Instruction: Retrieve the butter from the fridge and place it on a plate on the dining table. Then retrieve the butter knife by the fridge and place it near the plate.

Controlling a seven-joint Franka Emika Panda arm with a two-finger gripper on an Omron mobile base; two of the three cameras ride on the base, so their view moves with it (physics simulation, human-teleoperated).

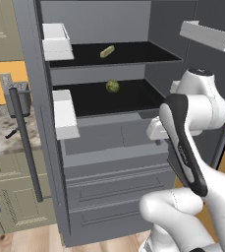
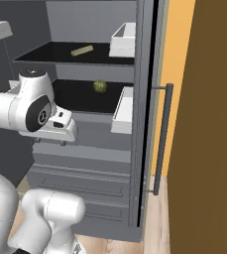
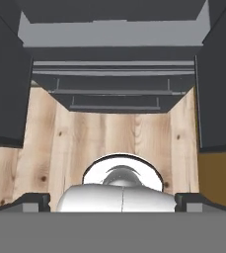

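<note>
Fridge (image 1: 109, 162) doors stand open. Butter (image 1: 107, 51) lies on the upper shelf, left of center; a round green item (image 1: 112, 86) sits 1 shelf below. Gripper (image 3: 112, 200) points down at the wooden floor (image 3: 109, 138), jaws fully apart, holding nothing.

upper shelf (image 1: 133, 53): dark, inside the open fridge (image 1: 109, 157); butter (image 1: 107, 51) lies on it, left of middle | lower shelf (image 1: 128, 96): dark; green ball (image 1: 112, 86) on it, near middle | door bins (image 1: 65, 114): white, at left and right | floor (image 3: 109, 133): pale wood planks before the drawers (image 1: 119, 189)
</note>
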